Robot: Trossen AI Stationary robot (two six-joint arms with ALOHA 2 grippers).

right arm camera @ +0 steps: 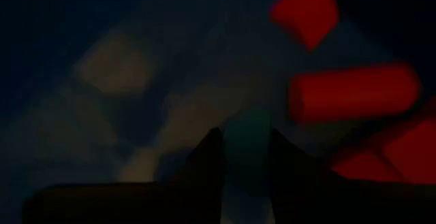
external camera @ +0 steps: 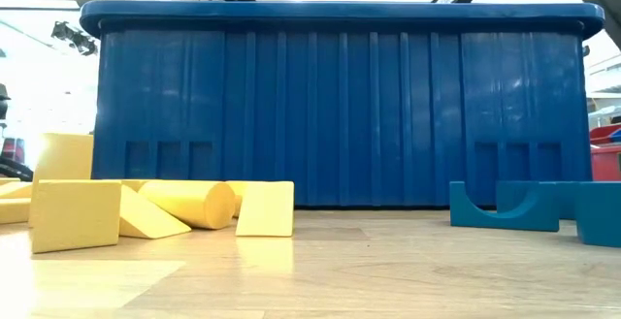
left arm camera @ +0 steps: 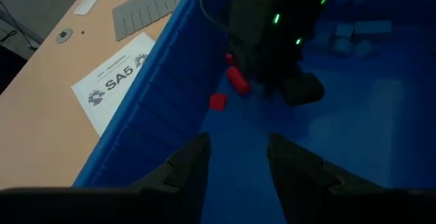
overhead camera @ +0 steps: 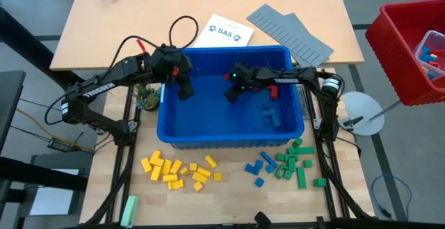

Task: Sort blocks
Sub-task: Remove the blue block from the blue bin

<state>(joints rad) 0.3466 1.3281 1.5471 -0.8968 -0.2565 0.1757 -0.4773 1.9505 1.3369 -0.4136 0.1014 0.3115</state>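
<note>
The right pincer (overhead camera: 231, 93) reaches down mid-bin (overhead camera: 208, 140), jaws narrow around something pale green; whether it is gripped I cannot tell. Red blocks (right arm camera: 351, 91) lie just beside, so a nudge could scatter them. The left pincer (left arm camera: 235, 166) hangs open nearby; the arms might collide. Sorted yellow blocks (overhead camera: 177, 171) lie along the counter's near edge.
</note>
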